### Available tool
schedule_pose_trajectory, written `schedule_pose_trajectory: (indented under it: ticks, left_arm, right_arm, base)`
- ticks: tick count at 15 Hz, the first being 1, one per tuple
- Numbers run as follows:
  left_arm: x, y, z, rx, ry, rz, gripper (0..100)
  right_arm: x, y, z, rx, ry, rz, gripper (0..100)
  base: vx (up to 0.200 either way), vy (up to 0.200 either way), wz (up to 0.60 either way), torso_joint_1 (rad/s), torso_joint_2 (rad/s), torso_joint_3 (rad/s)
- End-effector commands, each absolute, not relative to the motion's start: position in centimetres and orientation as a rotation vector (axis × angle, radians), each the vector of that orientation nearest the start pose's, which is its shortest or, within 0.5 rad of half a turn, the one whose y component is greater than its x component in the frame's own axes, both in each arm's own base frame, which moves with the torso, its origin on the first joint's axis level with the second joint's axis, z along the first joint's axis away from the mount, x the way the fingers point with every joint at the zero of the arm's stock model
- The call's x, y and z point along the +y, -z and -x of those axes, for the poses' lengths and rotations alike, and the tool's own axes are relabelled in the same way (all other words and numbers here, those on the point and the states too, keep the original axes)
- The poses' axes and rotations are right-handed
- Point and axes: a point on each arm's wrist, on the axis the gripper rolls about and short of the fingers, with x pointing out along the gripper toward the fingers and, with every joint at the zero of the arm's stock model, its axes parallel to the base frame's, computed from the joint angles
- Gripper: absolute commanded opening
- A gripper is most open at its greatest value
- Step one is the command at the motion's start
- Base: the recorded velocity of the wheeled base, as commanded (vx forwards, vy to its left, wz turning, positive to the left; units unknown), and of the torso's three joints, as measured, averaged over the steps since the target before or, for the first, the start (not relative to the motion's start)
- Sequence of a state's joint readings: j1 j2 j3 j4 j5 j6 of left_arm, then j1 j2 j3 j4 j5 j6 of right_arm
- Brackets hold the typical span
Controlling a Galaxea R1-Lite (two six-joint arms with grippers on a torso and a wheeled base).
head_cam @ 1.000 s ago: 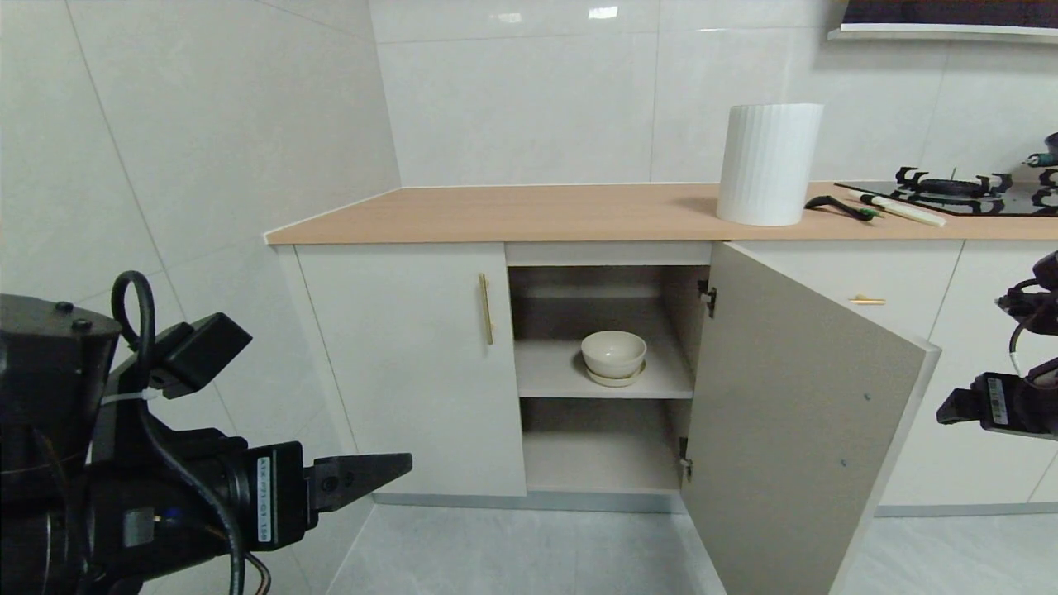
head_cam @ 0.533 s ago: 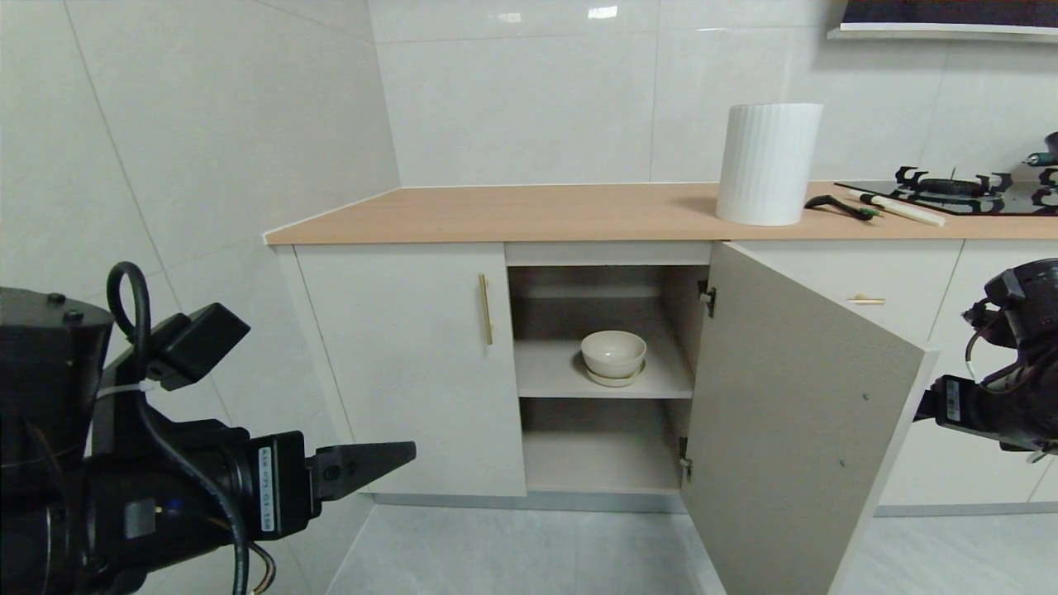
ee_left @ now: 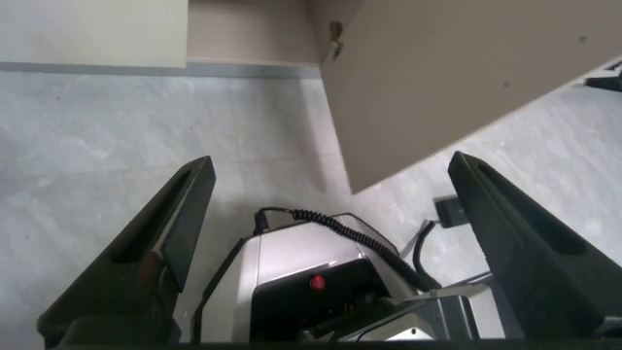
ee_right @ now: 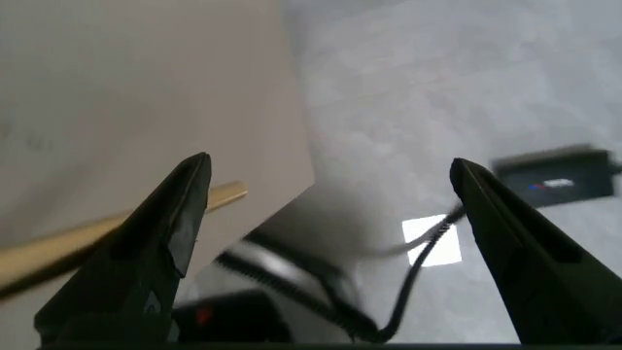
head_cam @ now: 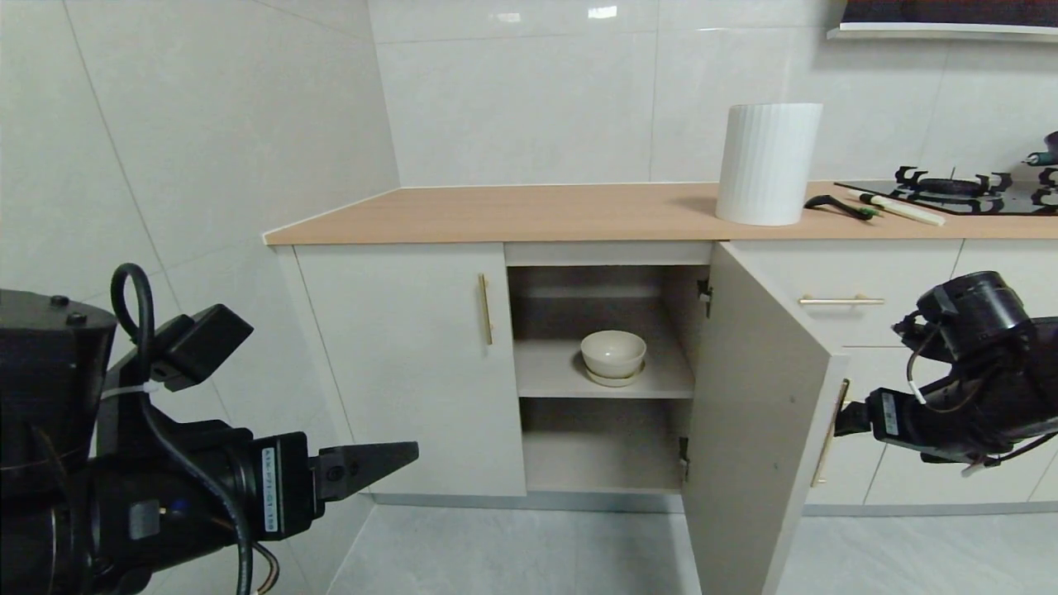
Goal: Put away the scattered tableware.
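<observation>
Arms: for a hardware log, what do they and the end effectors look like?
The left arm and right arm are black, with looping cables and white labels. The left end effector and right end effector each have two black wedge-shaped fingers.

Head and wrist cameras (aimed floorward) share the cabinet door (head_cam: 760, 413).

Inside the open cabinet, the middle shelf (head_cam: 554, 372) carried a small plate (head_cam: 613, 381) with a cream bowl (head_cam: 613, 353) standing upright on it. Above, the wooden countertop (head_cam: 537, 211) bore a tall white ribbed container (head_cam: 769, 164), a black-handled tool (head_cam: 833, 205) just beside it, a pale utensil (head_cam: 901, 211), and a black hob (head_cam: 950, 197).
</observation>
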State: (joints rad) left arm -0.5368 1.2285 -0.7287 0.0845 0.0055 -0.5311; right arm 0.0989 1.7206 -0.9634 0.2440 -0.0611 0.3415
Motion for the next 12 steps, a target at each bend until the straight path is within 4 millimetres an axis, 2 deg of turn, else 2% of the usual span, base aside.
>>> schedule_pose_trajectory:
  ticks: [1,3,4,5,7,9,12]
  left_arm:
    - [-8.9,-20.9,-15.0,0.686,0.35,0.346,100]
    - [-9.0,-20.9,-15.1,0.688,0.349,0.346,100]
    - [-9.0,-20.9,-15.1,0.688,0.349,0.346,100]
    - [-8.9,-20.8,-15.1,0.689,0.348,0.347,100]
    - [-8.9,-20.8,-15.1,0.689,0.348,0.347,100]
    - [-9.0,-20.8,-15.1,0.691,0.348,0.346,100]
    - [-9.1,-20.6,-15.3,0.7,0.343,0.343,100]
  right_arm:
    - [5.0,-14.5,-28.3,0.992,0.058,-0.198,100]
    - [7.4,-14.7,-29.9,0.967,-0.03,-0.185,100]
    - [7.4,-14.7,-29.9,0.967,-0.03,-0.185,100]
    - [9.9,-14.4,-31.8,0.957,-0.09,-0.157,100]
    - [11.6,-13.8,-33.7,0.952,-0.12,-0.147,100]
    - [12.8,-13.3,-34.7,0.951,-0.137,-0.143,100]
    - [14.5,-11.1,-36.2,0.967,-0.152,-0.146,100]
  base:
    - [0.0,0.0,0.0,0.0,0.0,0.0]
    - [0.0,0.0,0.0,0.0,0.0,0.0]
    - [0.0,0.0,0.0,0.0,0.0,0.0]
    - [0.0,0.0,0.0,0.0,0.0,0.0]
    - [0.0,0.0,0.0,0.0,0.0,0.0]
    - [0.0,0.0,0.0,0.0,0.0,0.0]
    - [0.0,0.0,0.0,0.0,0.0,0.0]
